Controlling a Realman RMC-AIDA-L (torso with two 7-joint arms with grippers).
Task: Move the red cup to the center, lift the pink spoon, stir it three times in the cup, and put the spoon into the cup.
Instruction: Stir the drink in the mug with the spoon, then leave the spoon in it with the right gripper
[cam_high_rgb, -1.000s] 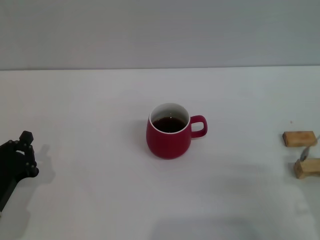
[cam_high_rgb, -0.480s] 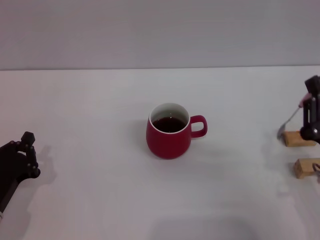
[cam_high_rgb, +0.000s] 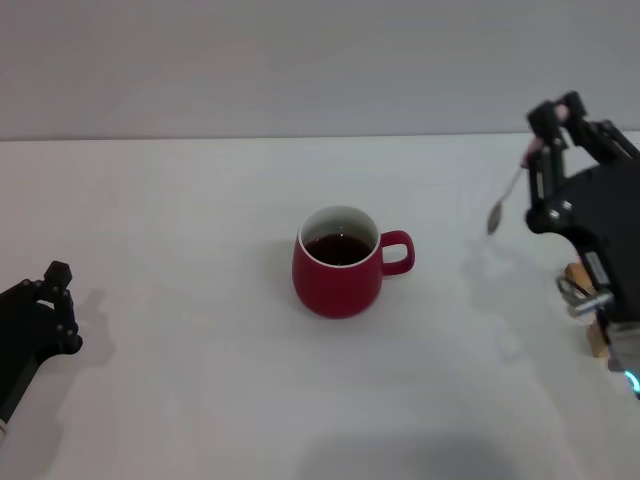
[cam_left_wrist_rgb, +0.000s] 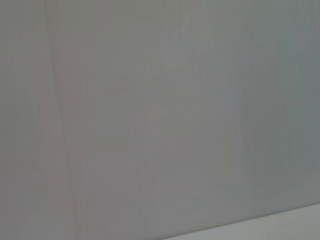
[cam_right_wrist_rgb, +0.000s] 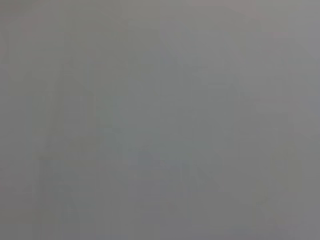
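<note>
The red cup (cam_high_rgb: 339, 265) stands upright on the middle of the white table (cam_high_rgb: 200, 380), handle to the right, with dark liquid inside. My right gripper (cam_high_rgb: 548, 135) is in the air at the right, well to the right of the cup, shut on the handle end of the pink spoon (cam_high_rgb: 503, 200). The spoon hangs down and to the left, its greyish bowl lowest. My left gripper (cam_high_rgb: 50, 300) rests parked at the left edge of the table. The right wrist view shows only plain grey; the left also shows a strip of white table.
Two small tan wooden blocks sit at the right edge, mostly hidden behind my right arm; part of each (cam_high_rgb: 577, 275) shows. A grey wall stands behind the table's far edge.
My right gripper has risen and moved left toward the cup, carrying the spoon up off the wooden blocks. The cup and my left arm have not moved.
</note>
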